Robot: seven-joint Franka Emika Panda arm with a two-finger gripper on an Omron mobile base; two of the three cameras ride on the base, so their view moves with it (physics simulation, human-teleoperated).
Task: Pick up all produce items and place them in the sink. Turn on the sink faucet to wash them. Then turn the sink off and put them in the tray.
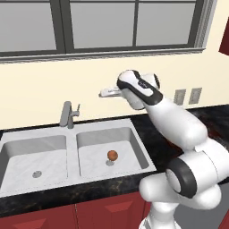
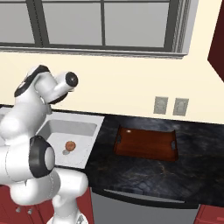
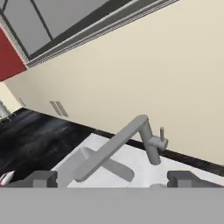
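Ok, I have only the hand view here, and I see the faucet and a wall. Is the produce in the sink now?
Observer: Yes. A small reddish-brown ball lies in the right basin of the sink, close to the drain.
Operator: Good. And where is the tray?
Observer: The tray lies flat on the dark counter, to the right of the sink, with nothing on it.
Operator: How does the end effector stand to the faucet?
Observer: In the left base view the end effector is open. It hangs high over the sink, up and to the right of the faucet, and is not touching it.
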